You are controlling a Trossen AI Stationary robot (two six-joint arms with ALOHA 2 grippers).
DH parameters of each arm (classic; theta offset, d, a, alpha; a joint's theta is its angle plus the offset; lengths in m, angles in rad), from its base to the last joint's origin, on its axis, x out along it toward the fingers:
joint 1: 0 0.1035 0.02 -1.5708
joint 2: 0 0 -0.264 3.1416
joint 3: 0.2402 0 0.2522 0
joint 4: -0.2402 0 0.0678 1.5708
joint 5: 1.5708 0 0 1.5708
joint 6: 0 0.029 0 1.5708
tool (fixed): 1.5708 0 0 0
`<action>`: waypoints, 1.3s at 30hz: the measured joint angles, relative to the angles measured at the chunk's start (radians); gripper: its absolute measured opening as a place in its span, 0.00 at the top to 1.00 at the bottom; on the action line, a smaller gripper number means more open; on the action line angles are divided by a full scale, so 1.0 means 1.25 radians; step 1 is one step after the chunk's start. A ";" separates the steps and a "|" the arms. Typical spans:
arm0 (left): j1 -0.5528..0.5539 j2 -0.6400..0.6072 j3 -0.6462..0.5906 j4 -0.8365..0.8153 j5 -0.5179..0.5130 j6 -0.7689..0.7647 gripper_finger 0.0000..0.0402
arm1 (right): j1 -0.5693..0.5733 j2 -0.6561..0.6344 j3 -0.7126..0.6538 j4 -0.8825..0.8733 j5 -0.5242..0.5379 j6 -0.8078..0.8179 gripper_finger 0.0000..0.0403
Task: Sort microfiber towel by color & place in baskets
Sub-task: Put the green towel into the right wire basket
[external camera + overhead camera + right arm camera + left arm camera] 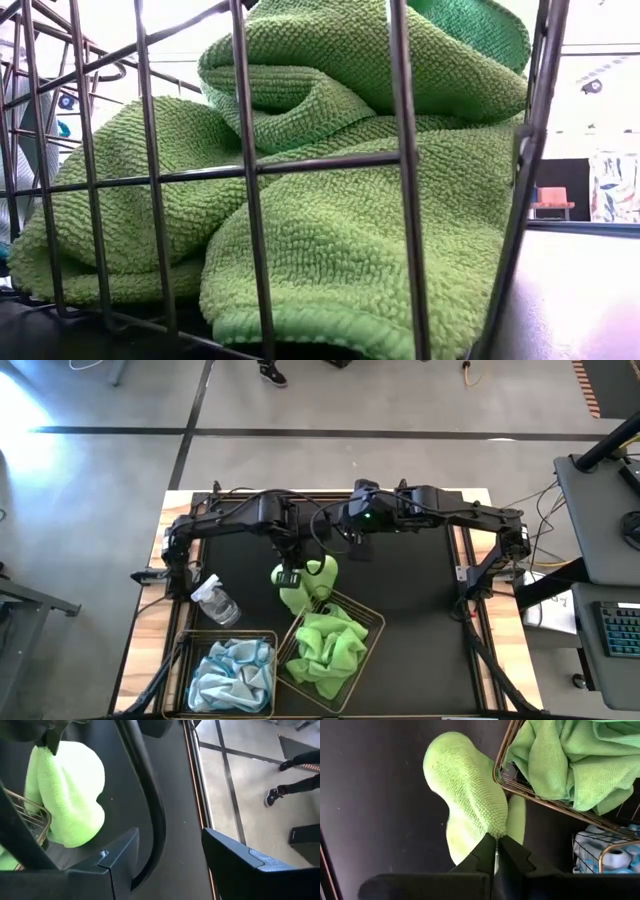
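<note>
Two dark robot arms reach over a black mat on a wooden surface, seen from above. At far left of the mat a small clear spray bottle lies on its side. Just below it sits the first of two wire baskets, which holds a heap of pale blue towels; their number cannot be told from the folds.

Next comes the left claw, clenched on one lime green towel that hangs from its tips. In the left wrist view the two fingers pinch a fold of that towel tight, and the cloth touches the rim of the second basket.

That second basket stands tilted at an angle just right of the first, piled with more green towels; the low view shows at least two overlapping green cloths behind its wire wall.

Further right, the right claw hovers above the mat's far edge, its fingers spread wide and empty. Beyond the surface, in the right wrist view, one person's legs and shoes stand on the concrete floor.
</note>
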State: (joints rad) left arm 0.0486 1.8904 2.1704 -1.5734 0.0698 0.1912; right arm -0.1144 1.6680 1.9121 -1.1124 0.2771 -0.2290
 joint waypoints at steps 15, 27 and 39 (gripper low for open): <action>-0.006 0.000 -0.009 0.003 0.063 -0.015 1.00 | -0.001 0.003 0.058 -0.018 0.002 -0.006 0.47; -0.027 -0.032 -0.017 0.005 0.062 -0.035 1.00 | -0.003 0.004 0.102 -0.015 -0.003 -0.006 0.47; -0.027 -0.037 -0.019 0.009 0.060 0.021 1.00 | -0.014 -0.032 0.103 -0.029 -0.003 0.025 0.47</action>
State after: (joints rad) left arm 0.0154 1.8438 2.1462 -1.5627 0.1442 0.2174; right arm -0.1318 1.6275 2.0411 -1.1487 0.2733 -0.1977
